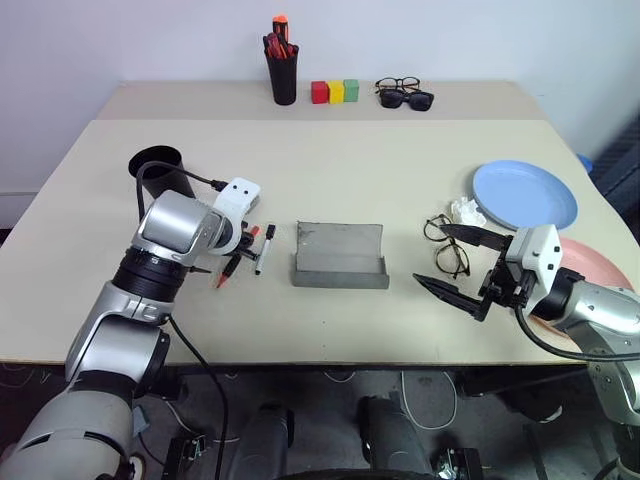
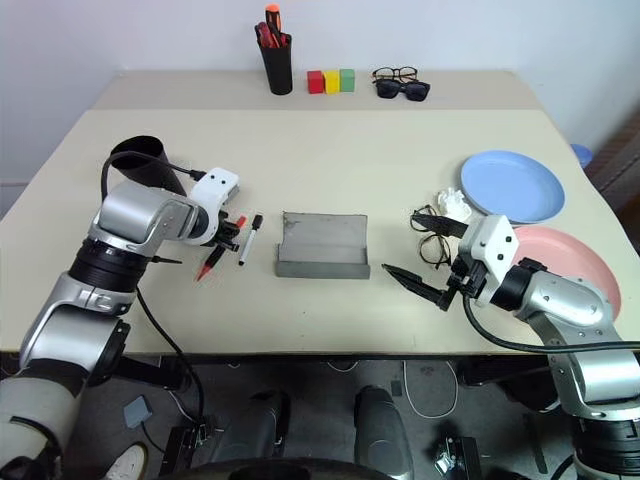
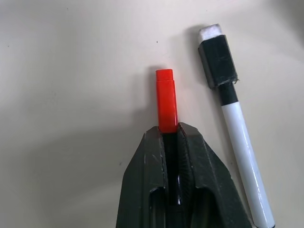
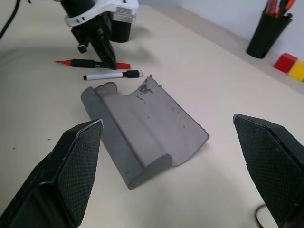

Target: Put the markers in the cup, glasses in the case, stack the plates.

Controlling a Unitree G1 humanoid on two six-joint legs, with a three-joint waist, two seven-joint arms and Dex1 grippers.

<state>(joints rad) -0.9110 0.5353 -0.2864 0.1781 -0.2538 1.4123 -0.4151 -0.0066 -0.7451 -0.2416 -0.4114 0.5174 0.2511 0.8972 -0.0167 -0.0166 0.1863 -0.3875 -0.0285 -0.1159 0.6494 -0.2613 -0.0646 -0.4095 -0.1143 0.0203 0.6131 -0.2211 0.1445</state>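
Markers lay left of the open grey case (image 1: 340,256) on the table (image 1: 340,170): the left gripper (image 3: 173,142) was clamped on the red-capped marker (image 3: 166,100), with the white marker (image 3: 240,142) just beside it. The right gripper (image 1: 458,265) hung wide open near the glasses (image 1: 447,243). The cup (image 1: 160,168) stood far left; the blue plate (image 1: 525,195) and pink plate (image 2: 570,255) sat right.

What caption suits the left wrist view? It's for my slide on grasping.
Left hand shut on the red-capped marker, the black-capped marker lying alongside on the table.
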